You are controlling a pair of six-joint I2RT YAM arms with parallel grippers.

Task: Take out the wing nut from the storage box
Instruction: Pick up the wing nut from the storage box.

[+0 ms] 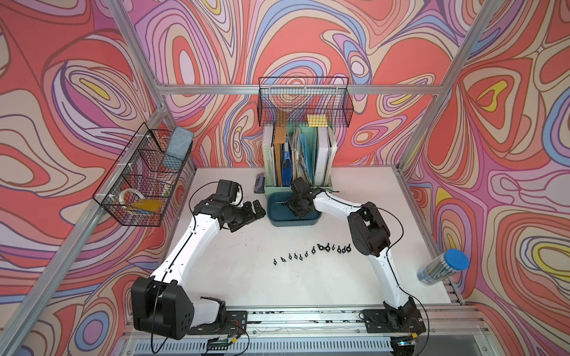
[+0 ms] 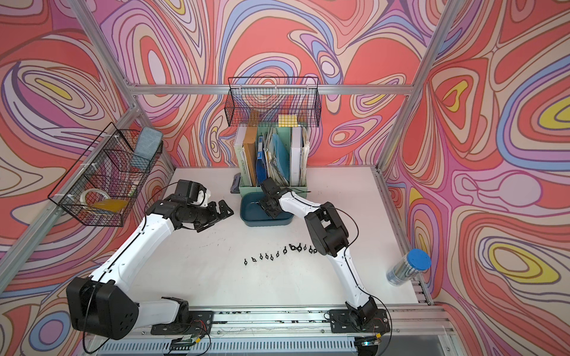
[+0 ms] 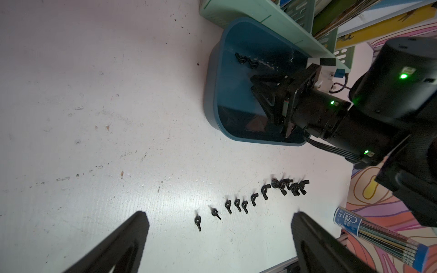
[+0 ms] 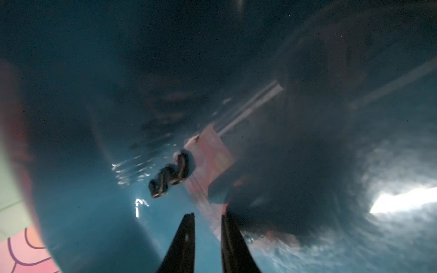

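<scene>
1. The storage box (image 1: 290,222), a shallow dark teal tub, sits on the white table (image 1: 216,271), just in front of the mint-green file holder (image 1: 271,188).
2. The wing nuts (image 4: 170,175) I am after lie on the box floor. They form a small black clump, seemingly two pieces touching, near the wall on the file holder's side.
3. My right gripper (image 4: 207,215) is down inside the box. Its jaws stand narrowly apart with only teal floor between them, so it holds nothing.
4. The clump lies ahead of the right fingertips, apart from them and off to one side of the line the gap points along. Its long axis runs slantwise across that line. I judge that I need a sideways shift, and perhaps a wrist turn, before closing.
5. My left gripper (image 3: 220,216) hangs over bare table outside the box, jaws spread wide and empty. The right arm is by far the nearer one.
6. A curved row of loose wing nuts (image 1: 320,247) lies on the table, well apart from the box.
</scene>
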